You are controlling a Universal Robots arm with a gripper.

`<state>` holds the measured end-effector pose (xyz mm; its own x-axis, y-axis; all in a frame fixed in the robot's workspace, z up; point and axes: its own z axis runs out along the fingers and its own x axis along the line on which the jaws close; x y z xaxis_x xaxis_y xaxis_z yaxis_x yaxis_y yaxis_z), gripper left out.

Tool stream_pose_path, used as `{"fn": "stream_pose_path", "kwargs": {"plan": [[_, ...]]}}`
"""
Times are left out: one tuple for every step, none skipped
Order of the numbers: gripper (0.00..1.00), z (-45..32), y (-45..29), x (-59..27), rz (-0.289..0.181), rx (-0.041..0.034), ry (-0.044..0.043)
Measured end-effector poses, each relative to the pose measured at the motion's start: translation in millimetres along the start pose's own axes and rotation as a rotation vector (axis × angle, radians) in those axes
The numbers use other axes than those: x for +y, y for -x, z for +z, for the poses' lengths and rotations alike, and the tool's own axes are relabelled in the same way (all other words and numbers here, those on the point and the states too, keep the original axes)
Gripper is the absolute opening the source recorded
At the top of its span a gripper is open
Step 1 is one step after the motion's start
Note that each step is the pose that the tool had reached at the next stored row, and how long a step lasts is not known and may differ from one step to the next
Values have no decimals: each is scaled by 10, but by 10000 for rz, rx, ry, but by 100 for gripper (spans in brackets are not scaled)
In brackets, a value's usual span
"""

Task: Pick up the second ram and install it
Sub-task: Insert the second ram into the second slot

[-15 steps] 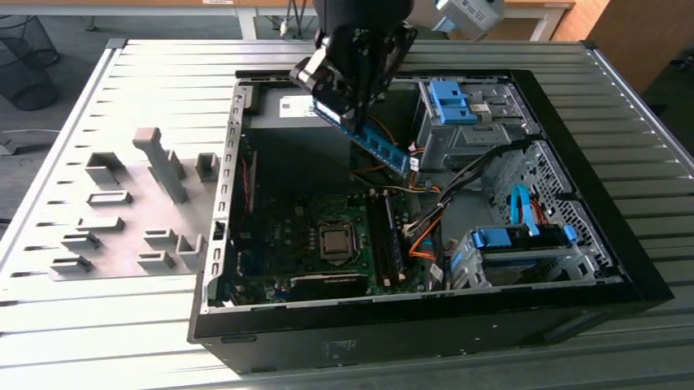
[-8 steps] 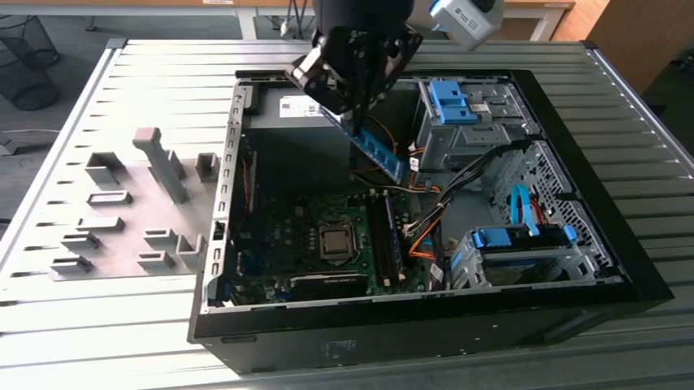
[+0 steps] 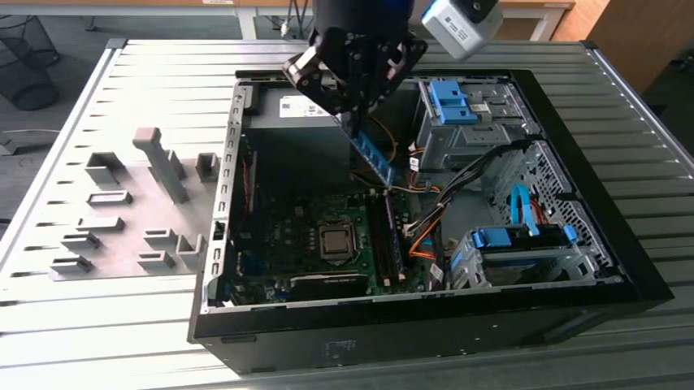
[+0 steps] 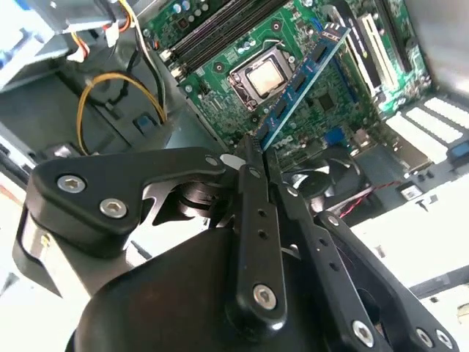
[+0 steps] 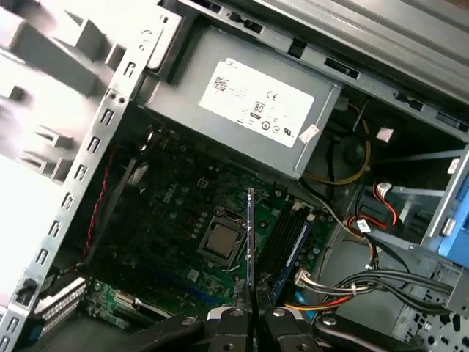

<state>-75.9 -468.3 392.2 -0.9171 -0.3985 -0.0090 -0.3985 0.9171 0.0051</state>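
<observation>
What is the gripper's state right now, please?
Gripper: shut on the long, thin blue circuit-board memory stick, held above the green motherboard inside the open black computer case.

1. The arm's black wrist section reaches down from the top edge of the exterior view, tilted slightly toward that view's left.
2. The gripper point(image 3: 356, 110) hangs in the air, its black linkage bars splayed outward above the fingertips.
3. Its two slim black fingers point(image 4: 253, 191) are pressed close together, pinching one end of the second ram point(image 4: 304, 77).
4. In the first wrist view, the fingertips point(image 5: 236, 317) meet edge-on around the held stick.
</observation>
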Motion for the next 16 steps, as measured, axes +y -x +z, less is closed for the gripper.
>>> {"fn": "stream_pose_path", "kwargs": {"plan": [[14,3,0,0,182,0,-3],[14,5,0,0,359,0,-8],[14,8,0,0,541,1,-12],[14,12,0,0,714,1,-16],[14,16,0,0,911,0,-20],[14,19,0,0,1091,1,-23],[14,23,0,0,1270,1,-26],[14,28,0,0,1451,0,-28],[14,31,0,0,1611,0,-32],[14,33,0,0,1766,0,-34],[14,37,0,0,1953,-2,-35],[14,41,0,0,2134,-3,-36],[14,46,0,0,2313,-4,-37],[14,50,0,0,2493,-4,-39],[14,54,0,0,2673,-4,-41],[14,54,0,0,2771,-5,-42]]}}
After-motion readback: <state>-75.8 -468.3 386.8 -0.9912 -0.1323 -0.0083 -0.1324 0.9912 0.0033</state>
